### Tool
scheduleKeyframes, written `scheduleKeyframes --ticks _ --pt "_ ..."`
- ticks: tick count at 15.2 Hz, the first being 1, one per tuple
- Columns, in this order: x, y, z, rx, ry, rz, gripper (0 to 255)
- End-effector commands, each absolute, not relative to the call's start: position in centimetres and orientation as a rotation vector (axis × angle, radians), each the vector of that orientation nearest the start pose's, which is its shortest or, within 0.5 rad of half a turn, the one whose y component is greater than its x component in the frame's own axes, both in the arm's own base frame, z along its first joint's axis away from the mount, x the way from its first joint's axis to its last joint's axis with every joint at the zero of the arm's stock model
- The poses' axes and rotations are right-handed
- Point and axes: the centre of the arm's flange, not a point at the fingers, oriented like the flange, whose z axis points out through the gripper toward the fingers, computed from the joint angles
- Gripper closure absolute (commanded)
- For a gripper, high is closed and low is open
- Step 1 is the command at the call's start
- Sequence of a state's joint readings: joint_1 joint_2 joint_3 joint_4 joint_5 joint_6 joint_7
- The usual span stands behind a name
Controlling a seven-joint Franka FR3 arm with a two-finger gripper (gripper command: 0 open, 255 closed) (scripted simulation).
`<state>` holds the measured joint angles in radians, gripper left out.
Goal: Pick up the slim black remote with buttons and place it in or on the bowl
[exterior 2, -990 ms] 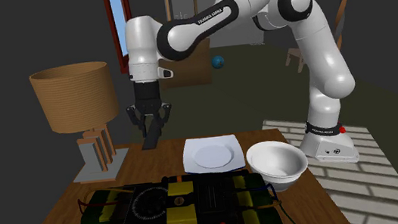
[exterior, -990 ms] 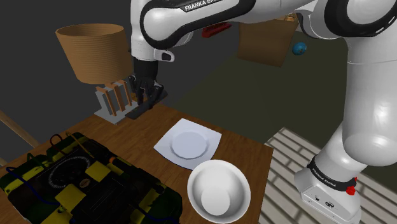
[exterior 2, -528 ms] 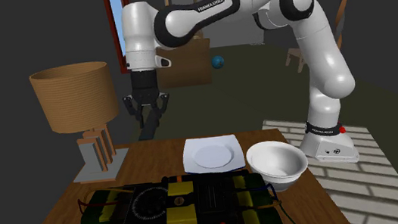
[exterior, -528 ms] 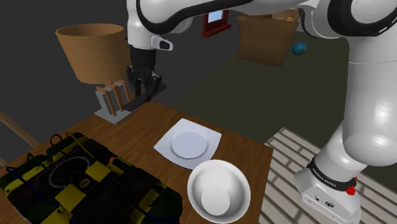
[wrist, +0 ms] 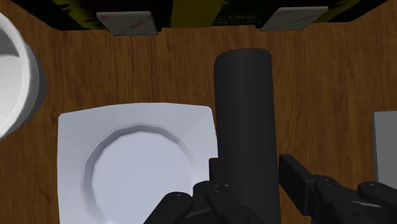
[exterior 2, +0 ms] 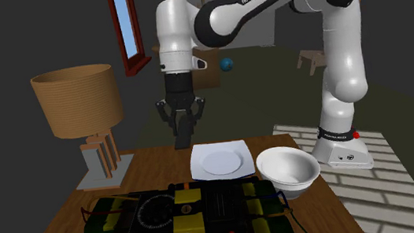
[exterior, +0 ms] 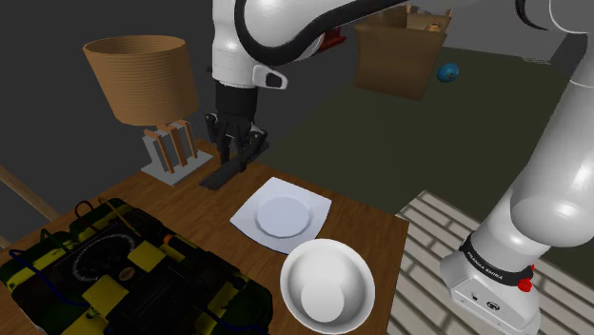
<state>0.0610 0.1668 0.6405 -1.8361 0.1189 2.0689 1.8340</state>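
Jaws clamp the black remote [wrist: 243, 114]; wrist view puts it beside the plate [wrist: 137, 165], seemingly over table [wrist: 318, 83].

Dim, even light; soft shadows.

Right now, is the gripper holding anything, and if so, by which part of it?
Yes. The gripper holds the black remote. Its fingers are shut on the middle of the remote, and the rest sticks out on both sides.
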Motion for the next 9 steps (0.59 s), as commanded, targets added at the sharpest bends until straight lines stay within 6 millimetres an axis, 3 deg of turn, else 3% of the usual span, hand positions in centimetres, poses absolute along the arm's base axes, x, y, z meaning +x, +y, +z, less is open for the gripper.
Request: scheduleKeyframes --ticks 1,9 --pt "44.5 38.4 46.3 -2.46 1.678 0.25 255" --pt "34.0 38.4 45.9 -2.46 1.678 0.25 255"
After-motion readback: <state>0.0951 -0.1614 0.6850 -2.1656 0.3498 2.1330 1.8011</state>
